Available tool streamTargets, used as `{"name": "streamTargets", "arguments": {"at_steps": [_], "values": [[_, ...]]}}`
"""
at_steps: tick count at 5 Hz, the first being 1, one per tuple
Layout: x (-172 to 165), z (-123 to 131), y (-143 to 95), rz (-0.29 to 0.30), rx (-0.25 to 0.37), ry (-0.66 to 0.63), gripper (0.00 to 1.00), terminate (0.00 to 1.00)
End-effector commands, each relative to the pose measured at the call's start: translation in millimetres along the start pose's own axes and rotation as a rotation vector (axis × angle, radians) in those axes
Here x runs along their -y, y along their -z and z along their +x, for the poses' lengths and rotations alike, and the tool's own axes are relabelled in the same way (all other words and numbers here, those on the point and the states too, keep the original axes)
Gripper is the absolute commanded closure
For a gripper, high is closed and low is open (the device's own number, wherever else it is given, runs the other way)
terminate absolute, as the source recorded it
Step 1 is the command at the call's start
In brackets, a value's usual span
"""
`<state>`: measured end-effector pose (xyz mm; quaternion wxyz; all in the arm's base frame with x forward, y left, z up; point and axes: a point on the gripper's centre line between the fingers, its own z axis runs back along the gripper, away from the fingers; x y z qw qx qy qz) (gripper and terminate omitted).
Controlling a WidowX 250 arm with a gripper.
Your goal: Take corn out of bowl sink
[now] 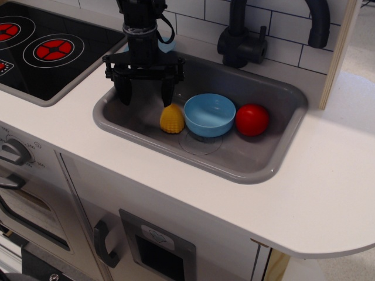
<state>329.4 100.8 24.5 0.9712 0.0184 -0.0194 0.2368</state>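
The yellow corn (171,119) lies on the floor of the grey sink (258,164), just left of the light blue bowl (209,114) and touching or nearly touching its side. The bowl stands upright and looks empty. My black gripper (146,93) hangs over the left end of the sink, up and to the left of the corn. It is open and holds nothing, with its fingers spread wide apart.
A red ball (252,119) lies in the sink right of the bowl. A black faucet (243,35) stands behind the sink. A black stovetop (47,50) with red burners is to the left. White counter (328,193) surrounds the sink.
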Motion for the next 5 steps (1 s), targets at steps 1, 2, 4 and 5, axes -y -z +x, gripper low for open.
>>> {"name": "streamTargets", "arguments": {"at_steps": [1,2,4,5], "values": [[-4.5,9.5,-28.5,-0.021,0.057,-0.012,0.0,0.0],[-6.5,10.0,-56.9,-0.074,0.093,-0.07,0.0,0.0],[-2.1,6.0,-70.3,-0.106,0.131,-0.067,0.0,0.0],[-2.1,6.0,-70.3,-0.106,0.131,-0.067,0.0,1.0]]}}
